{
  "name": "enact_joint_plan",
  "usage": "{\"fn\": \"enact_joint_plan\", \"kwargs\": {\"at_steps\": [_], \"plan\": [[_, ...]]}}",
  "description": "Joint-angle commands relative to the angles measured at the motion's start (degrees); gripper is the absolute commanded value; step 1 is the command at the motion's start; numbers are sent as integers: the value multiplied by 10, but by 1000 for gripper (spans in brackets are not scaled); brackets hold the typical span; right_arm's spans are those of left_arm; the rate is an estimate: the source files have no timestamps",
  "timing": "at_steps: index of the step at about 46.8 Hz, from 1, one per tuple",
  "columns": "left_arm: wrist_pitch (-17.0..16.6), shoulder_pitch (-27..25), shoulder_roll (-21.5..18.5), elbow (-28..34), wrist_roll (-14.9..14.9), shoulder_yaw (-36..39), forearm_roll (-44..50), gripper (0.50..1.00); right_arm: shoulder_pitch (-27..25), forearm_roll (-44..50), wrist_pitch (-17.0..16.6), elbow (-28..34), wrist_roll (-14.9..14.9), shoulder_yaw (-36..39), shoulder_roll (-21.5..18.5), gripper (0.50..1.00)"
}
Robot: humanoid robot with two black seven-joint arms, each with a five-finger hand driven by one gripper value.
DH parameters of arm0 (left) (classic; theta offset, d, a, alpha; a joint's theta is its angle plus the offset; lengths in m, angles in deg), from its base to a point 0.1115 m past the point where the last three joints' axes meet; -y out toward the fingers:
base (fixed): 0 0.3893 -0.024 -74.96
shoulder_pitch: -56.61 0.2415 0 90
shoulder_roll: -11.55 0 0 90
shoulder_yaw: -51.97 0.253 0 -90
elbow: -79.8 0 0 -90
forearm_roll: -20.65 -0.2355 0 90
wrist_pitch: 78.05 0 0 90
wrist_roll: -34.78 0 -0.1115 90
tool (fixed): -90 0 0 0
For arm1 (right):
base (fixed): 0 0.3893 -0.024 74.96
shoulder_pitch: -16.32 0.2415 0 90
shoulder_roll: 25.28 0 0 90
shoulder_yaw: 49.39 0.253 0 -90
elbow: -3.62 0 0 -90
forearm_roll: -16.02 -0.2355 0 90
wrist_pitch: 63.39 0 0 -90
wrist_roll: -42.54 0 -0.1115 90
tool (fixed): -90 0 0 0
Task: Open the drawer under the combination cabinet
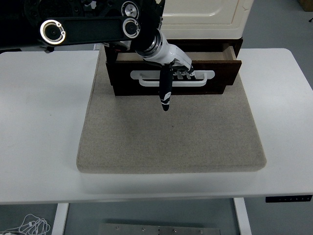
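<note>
A cream cabinet [205, 14] stands at the back of the table on a dark wooden base. Its dark drawer [220, 73] is pulled out toward me and shows a pale inside. A white loop handle [146, 81] runs across the drawer front. My left hand [176, 68] reaches in from the upper left. Its black fingers [185, 73] are curled through the handle. Its black thumb [166, 93] points down over the drawer front onto the mat. The right arm is out of view.
A grey felt mat [171, 137] lies under the cabinet and covers the middle of the white table [39, 122]. My black left arm [88, 27] spans the upper left above the table's back edge.
</note>
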Motion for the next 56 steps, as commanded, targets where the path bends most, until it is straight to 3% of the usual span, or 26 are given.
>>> {"fn": "enact_joint_plan", "kwargs": {"at_steps": [1, 56], "plan": [[-8, 0, -1, 7, 0, 0, -14, 1000, 0, 0, 0, 0, 0, 0, 0, 926], [-69, -5, -2, 69, -2, 0, -120, 1000, 0, 0, 0, 0, 0, 0, 0, 926]]}}
